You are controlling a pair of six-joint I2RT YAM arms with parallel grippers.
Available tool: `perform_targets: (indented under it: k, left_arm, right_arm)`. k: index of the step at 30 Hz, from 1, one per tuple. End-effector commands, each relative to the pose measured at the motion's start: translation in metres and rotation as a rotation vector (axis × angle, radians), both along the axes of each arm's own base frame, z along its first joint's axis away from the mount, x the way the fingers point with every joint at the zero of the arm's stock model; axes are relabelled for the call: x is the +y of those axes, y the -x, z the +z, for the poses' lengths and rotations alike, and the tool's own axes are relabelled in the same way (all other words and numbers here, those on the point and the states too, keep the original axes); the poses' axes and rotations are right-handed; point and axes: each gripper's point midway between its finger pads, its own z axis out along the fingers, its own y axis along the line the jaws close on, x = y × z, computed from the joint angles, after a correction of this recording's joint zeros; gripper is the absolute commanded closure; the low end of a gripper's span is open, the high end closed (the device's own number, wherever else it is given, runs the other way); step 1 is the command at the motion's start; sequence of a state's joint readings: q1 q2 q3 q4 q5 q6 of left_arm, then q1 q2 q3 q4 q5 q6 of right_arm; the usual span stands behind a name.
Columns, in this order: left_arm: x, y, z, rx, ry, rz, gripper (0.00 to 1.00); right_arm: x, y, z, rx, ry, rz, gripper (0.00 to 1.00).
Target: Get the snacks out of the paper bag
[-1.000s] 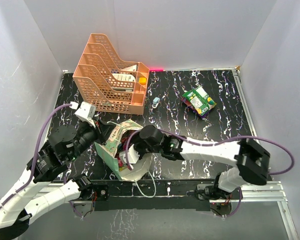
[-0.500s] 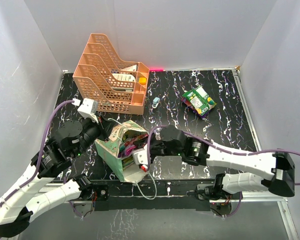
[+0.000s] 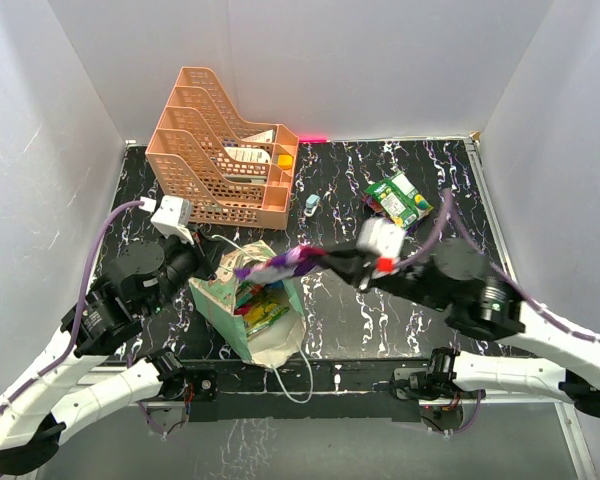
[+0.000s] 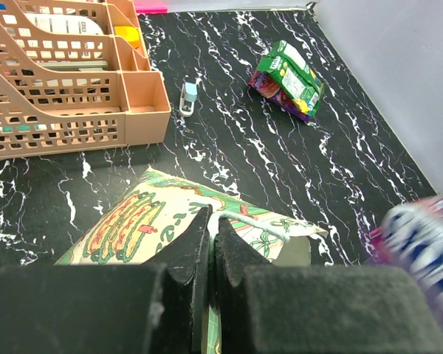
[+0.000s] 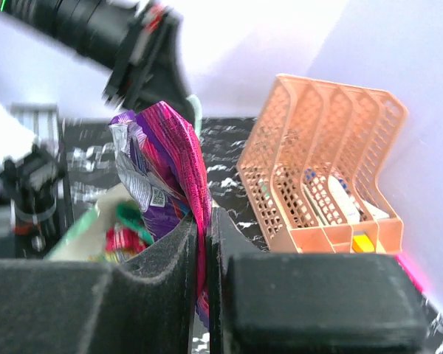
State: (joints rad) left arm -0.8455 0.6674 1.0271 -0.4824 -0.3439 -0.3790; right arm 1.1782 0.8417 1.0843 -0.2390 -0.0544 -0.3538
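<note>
Right pincer (image 5: 204,225) is seen pressed onto a crinkly, glossy purple packet (image 5: 162,155), which is held in the air above the open mouth of the mint-green paper bag (image 3: 212,300). Below that pincer, more bright snacks (image 3: 262,305) are seen inside the cream-lined bag. At the bag's patterned rim the left pincer (image 4: 210,236) is pressed together; the white cord handle is pinched in it. Beyond both, an orange lattice rack (image 3: 220,150) and a green packet pile (image 3: 398,200) are set on the black, white-veined worktop (image 3: 330,320), enclosed by plain pale walls.

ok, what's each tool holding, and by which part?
Right tool: purple snack packet, pinched by its end. Left tool: paper bag, pinched by its white cord handle.
</note>
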Motion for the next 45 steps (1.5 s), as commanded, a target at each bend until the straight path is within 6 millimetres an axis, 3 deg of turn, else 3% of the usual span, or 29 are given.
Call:
perform_targets:
  k: [1, 6, 11, 15, 19, 23, 28, 33, 37, 45]
  left_arm:
    - [0.009, -0.001, 0.015, -0.027, 0.023, 0.038, 1.0]
    - [0.008, -0.001, 0.014, -0.025, 0.023, 0.036, 1.0]
    - [0.01, 0.0, 0.015, -0.024, 0.022, 0.04, 1.0]
    - [0.011, 0.0, 0.015, -0.024, 0.024, 0.043, 1.0]
    - [0.007, -0.001, 0.014, -0.022, 0.028, 0.032, 1.0]
    - [0.004, -0.001, 0.014, -0.02, 0.031, 0.023, 1.0]
    - [0.006, 0.0, 0.017, -0.026, 0.032, 0.025, 1.0]
    - [0.006, -0.001, 0.018, -0.029, 0.02, 0.027, 1.0]
    - [0.005, -0.002, 0.018, -0.029, 0.015, 0.023, 1.0]
    - [0.01, 0.001, 0.021, -0.035, 0.02, 0.032, 1.0]
  right_arm:
    - [-0.063, -0.019, 0.07, 0.261, -0.376, -0.261, 0.93]
    - [-0.106, -0.048, 0.065, 0.338, -0.48, -0.524, 0.93]
    - [-0.153, -0.093, 0.026, 0.295, -0.421, -1.015, 0.93]
    - [-0.163, -0.117, -0.012, 0.172, -0.195, -1.293, 0.93]
    - [-0.168, -0.171, -0.054, 0.153, -0.037, -1.394, 0.93]
    - [-0.199, -0.22, -0.093, 0.18, 0.081, -1.538, 0.93]
    - [-0.243, -0.259, -0.104, 0.157, 0.153, -1.697, 0.93]
    - [-0.282, -0.296, -0.114, 0.119, 0.189, -1.744, 0.93]
    - [-0.29, -0.322, -0.124, 0.116, 0.209, -1.749, 0.93]
    - [-0.284, -0.357, -0.148, 0.095, 0.281, -1.76, 0.93]
